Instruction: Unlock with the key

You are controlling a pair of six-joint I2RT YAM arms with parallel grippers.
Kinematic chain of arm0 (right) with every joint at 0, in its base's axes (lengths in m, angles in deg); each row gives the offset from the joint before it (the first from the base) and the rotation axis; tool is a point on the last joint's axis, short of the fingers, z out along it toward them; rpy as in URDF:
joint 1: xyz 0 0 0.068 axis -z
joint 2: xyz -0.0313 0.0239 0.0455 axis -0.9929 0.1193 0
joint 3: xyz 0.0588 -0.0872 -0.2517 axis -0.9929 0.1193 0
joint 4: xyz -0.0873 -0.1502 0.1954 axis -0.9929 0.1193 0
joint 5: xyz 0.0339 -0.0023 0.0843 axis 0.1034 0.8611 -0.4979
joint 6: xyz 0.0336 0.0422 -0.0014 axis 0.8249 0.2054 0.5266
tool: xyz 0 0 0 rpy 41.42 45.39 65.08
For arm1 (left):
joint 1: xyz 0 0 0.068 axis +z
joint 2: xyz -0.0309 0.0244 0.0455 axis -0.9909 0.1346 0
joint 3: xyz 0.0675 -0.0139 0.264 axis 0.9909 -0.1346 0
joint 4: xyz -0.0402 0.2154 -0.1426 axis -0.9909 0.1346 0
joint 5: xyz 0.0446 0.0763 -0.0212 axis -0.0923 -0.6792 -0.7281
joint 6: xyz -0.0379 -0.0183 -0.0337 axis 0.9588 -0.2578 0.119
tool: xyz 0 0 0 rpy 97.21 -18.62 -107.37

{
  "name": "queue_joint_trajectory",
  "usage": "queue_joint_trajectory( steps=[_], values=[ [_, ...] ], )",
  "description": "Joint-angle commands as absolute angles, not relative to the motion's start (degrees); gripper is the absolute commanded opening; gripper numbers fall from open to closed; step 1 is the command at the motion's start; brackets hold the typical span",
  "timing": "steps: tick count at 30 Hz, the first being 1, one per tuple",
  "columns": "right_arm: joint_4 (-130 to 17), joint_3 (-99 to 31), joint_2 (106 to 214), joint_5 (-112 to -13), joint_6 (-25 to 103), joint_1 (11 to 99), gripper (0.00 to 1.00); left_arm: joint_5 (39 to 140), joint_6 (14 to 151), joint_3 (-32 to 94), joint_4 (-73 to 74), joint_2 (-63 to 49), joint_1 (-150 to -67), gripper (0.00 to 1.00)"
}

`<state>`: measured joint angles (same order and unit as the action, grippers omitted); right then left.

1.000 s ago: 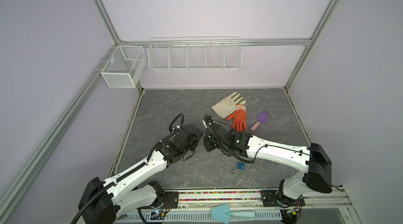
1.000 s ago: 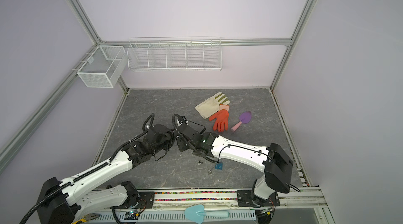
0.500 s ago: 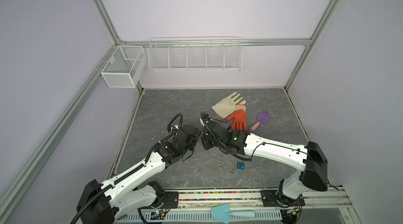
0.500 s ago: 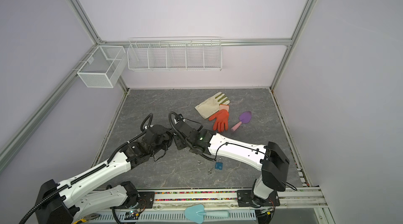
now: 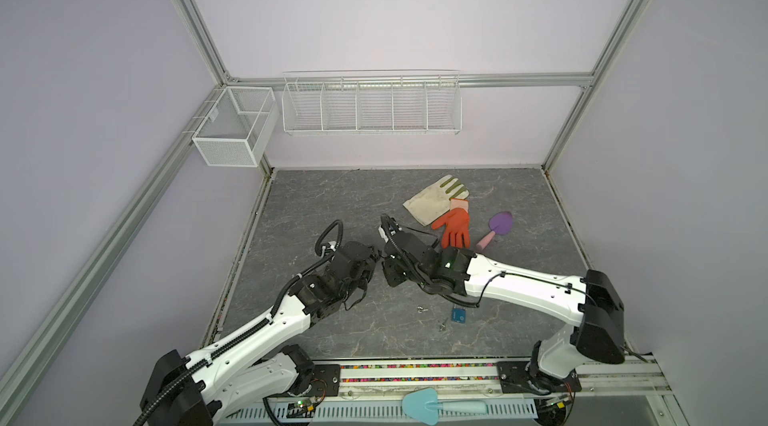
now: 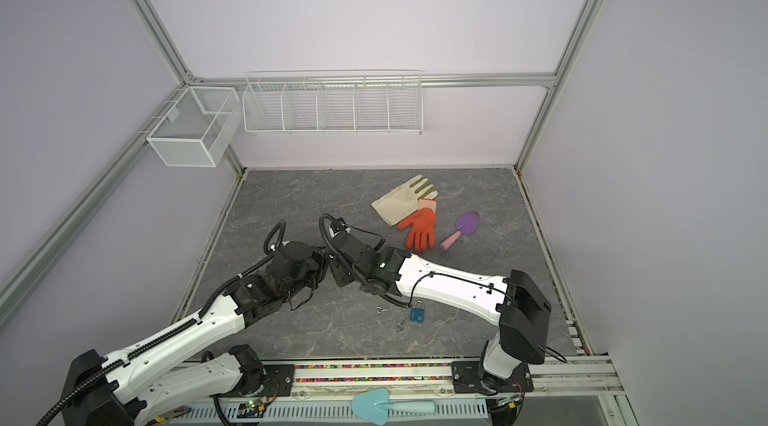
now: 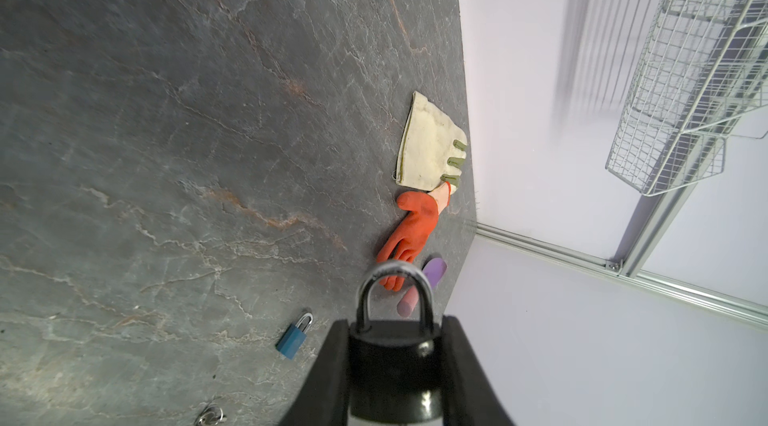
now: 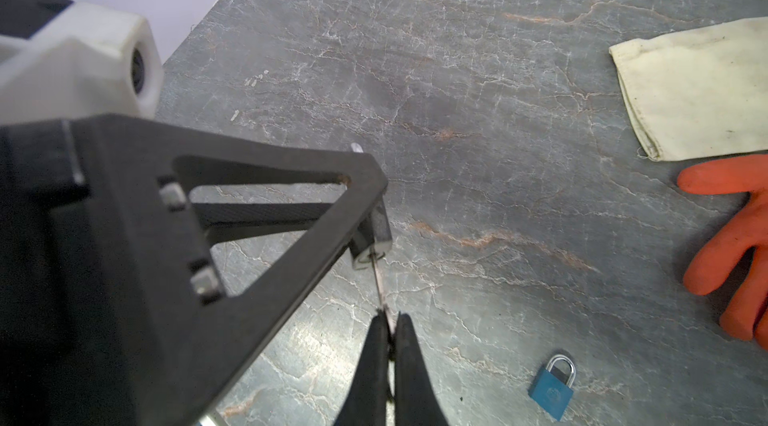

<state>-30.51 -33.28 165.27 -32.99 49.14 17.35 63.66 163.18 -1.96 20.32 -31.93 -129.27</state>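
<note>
Now: left tool (image 7: 395, 334) clamps the black padlock (image 7: 395, 366) above the worktop (image 5: 415, 195); right tool (image 8: 390, 320) pinches the key (image 8: 379, 282), tip meeting its base. From above, padlock lies at key's 9 o'clock, blade aimed there.

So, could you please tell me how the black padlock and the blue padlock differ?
The black padlock is clamped in the left pincer, off the table; the blue padlock lies loose on it. The right pincer holds a key at the black padlock's keyhole; the blue padlock has none. Both have closed silver shackles.
</note>
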Motion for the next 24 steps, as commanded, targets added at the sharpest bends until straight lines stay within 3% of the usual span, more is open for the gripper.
queue_joint_trajectory(
  steps=[1, 13, 24],
  values=[
    [-32.84, -33.56, 165.89, -29.32, 49.6, 15.36, 0.06, 64.84, 168.17, -3.38, 16.32, -33.13, -129.99, 0.0],
    [-48.64, -28.67, 163.7, -35.55, 49.01, 14.99, 0.06, 66.0, 168.78, -0.9, 17.51, -35.13, -130.6, 0.0],
    [-37.33, -31.31, 162.47, -25.43, 46.07, 13.1, 0.06, 59.97, 168.66, -1.8, 22.18, -37.89, -130.06, 0.0]
  ],
)
